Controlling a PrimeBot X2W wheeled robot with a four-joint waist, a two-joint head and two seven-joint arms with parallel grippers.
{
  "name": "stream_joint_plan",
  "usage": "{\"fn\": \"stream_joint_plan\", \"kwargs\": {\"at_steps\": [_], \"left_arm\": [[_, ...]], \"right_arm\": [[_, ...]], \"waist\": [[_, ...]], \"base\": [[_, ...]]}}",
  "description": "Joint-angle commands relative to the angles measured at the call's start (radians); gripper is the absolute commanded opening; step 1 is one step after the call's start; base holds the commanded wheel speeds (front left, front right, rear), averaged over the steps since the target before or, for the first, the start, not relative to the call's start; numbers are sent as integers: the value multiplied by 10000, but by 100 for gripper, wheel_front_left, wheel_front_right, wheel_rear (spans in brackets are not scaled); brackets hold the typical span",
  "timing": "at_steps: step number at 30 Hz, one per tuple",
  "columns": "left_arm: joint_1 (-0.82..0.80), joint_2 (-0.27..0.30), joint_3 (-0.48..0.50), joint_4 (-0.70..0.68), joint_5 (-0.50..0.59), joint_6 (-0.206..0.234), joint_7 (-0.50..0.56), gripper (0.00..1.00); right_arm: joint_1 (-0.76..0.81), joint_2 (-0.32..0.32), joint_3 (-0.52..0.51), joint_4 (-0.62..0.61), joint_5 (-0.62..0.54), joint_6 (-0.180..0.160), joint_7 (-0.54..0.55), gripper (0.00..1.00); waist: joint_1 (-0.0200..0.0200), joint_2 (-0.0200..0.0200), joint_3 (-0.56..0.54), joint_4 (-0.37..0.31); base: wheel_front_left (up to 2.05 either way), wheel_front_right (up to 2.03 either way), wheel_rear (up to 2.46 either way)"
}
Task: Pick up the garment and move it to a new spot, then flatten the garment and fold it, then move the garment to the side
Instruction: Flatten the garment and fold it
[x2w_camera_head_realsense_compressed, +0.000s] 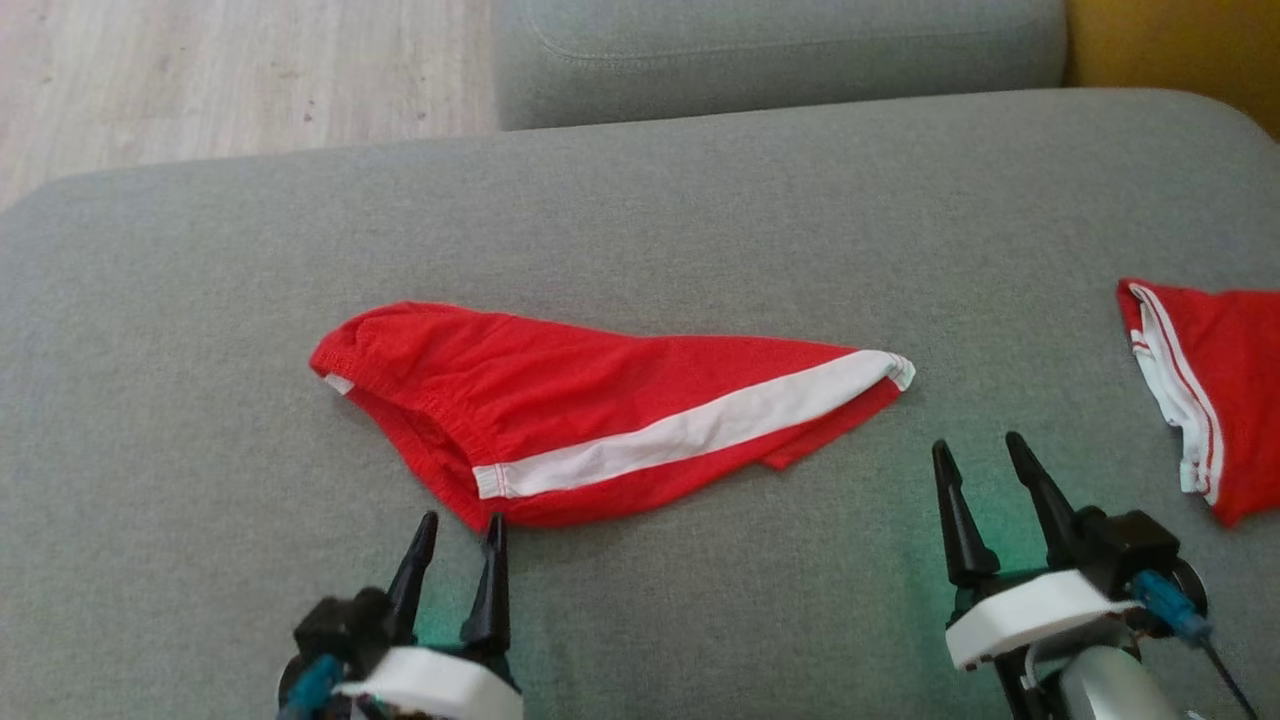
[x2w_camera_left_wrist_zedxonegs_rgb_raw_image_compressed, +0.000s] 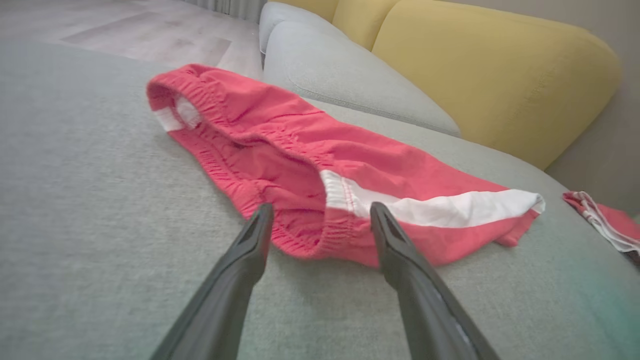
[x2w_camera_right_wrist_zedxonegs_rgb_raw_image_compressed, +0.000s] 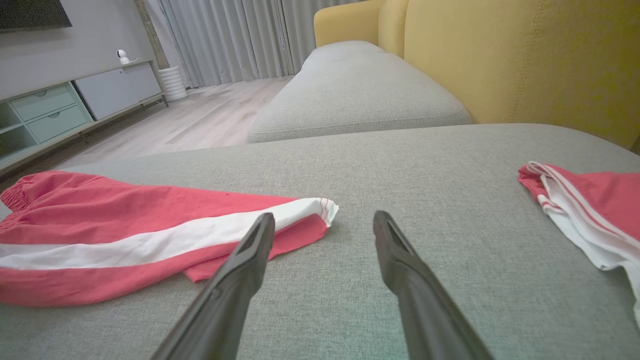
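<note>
Red shorts with a white side stripe (x2w_camera_head_realsense_compressed: 600, 410) lie folded on the grey cushion (x2w_camera_head_realsense_compressed: 640, 220), waistband to the left, leg hem to the right. My left gripper (x2w_camera_head_realsense_compressed: 462, 528) stands open just at the near edge of the waistband, and in the left wrist view the gripper (x2w_camera_left_wrist_zedxonegs_rgb_raw_image_compressed: 320, 212) has the red elastic waistband (x2w_camera_left_wrist_zedxonegs_rgb_raw_image_compressed: 300, 235) between its tips. My right gripper (x2w_camera_head_realsense_compressed: 980, 448) is open over bare cushion, to the right of the leg hem; in the right wrist view the shorts (x2w_camera_right_wrist_zedxonegs_rgb_raw_image_compressed: 150, 235) lie left of the gripper (x2w_camera_right_wrist_zedxonegs_rgb_raw_image_compressed: 324, 220).
A second red garment with white trim (x2w_camera_head_realsense_compressed: 1200, 390) lies at the cushion's right edge (x2w_camera_right_wrist_zedxonegs_rgb_raw_image_compressed: 590, 215). Another grey cushion (x2w_camera_head_realsense_compressed: 780, 50) sits behind, with a yellow backrest (x2w_camera_right_wrist_zedxonegs_rgb_raw_image_compressed: 525, 60) on the right. Wooden floor (x2w_camera_head_realsense_compressed: 200, 70) lies beyond the far left edge.
</note>
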Motion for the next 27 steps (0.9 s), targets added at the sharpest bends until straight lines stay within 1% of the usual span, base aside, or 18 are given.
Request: {"fn": "stream_joint_plan", "kwargs": {"at_steps": [1, 7, 11, 21, 22, 23, 24, 25, 27], "left_arm": [[-655, -9, 162, 16, -346, -111, -95, 100], [-1316, -9, -193, 958, -1025, -388, -95, 100], [-1592, -9, -350, 1219, -1195, -516, -95, 100], [-2098, -9, -679, 1225, -1459, -748, -95, 100], [-2102, -9, -683, 1199, -1445, -757, -95, 95], [-2099, -9, -690, 1173, -1441, -764, -95, 49], [-2088, -9, -715, 1163, -1437, -770, -95, 22], [-2080, -9, -744, 1154, -1435, -776, -95, 0], [-2076, -9, -676, 941, -1383, -783, -95, 0]], "right_arm": [[-443, -99, 283, -222, 120, 17, -66, 100], [-556, -203, 394, -92, 241, 17, -66, 100], [-596, -236, 419, -61, 276, 17, -66, 100], [-635, -275, 573, -68, 363, 17, -66, 100], [-637, -281, 587, -69, 377, 17, -66, 100], [-637, -285, 597, -73, 391, 17, -66, 100], [-634, -292, 599, -80, 404, 17, -66, 100], [-629, -298, 595, -86, 416, 17, -66, 100], [-623, -314, 561, -94, 448, 17, -66, 100]], "waist": [[-1, 0, 87, -65], [-1, 0, 304, -214], [-1, 0, 399, -264], [-1, 0, 599, -329], [-1, 0, 610, -327], [-1, 0, 621, -320], [-1, 0, 629, -310], [-1, 0, 637, -292], [-1, 0, 665, -216]], "base": [[0, 0, 0], [0, 0, 0], [0, 0, 0], [0, 0, 0], [0, 0, 0], [0, 0, 0], [0, 0, 0], [0, 0, 0], [0, 0, 0]]}}
